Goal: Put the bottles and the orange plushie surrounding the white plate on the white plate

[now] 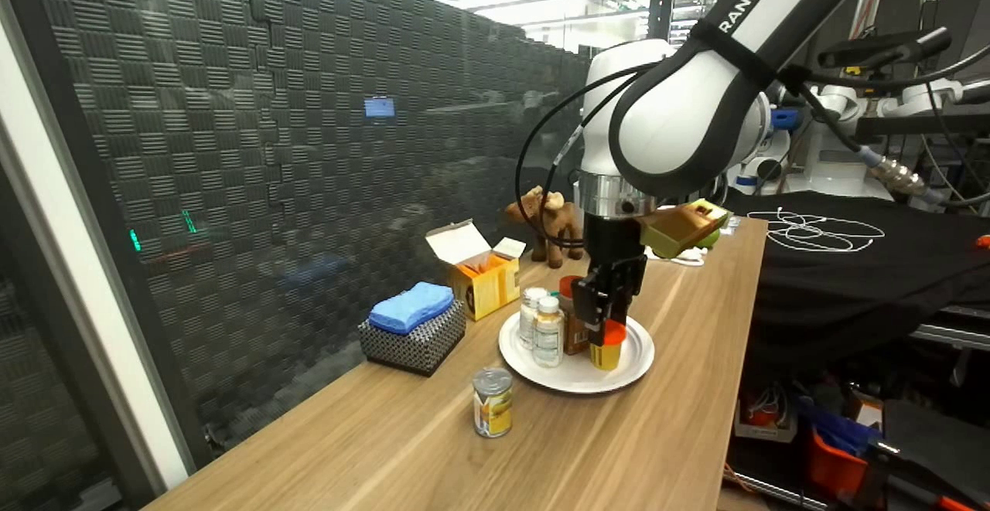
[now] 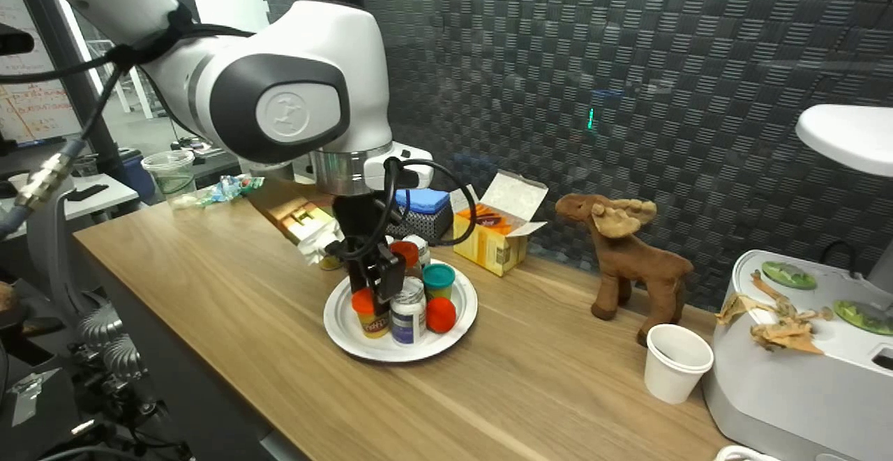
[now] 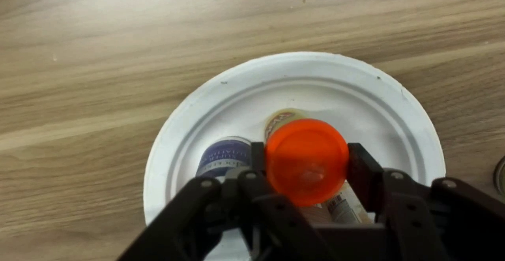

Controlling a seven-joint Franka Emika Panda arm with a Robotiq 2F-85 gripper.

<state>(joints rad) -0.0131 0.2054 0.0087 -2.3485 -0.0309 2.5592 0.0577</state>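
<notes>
In an exterior view, I see the round orange plushie (image 2: 441,315) and a blue-and-white jar (image 2: 408,314) at the front of the round white plate (image 2: 411,354). My black hand (image 3: 307,158) pinches a yellow tub (image 2: 374,324) by its orange lid (image 2: 362,300), beside the jar. Behind them on the plate are a green-lidded tub (image 2: 439,280) and a red-capped brown jar (image 2: 406,253). Farther back stands an open yellow box (image 2: 492,246).

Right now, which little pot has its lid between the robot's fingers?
The yellow tub with the orange lid: the gripper has fingers on both sides of that lid. The similar tub with the teal lid stands clear of them.
</notes>
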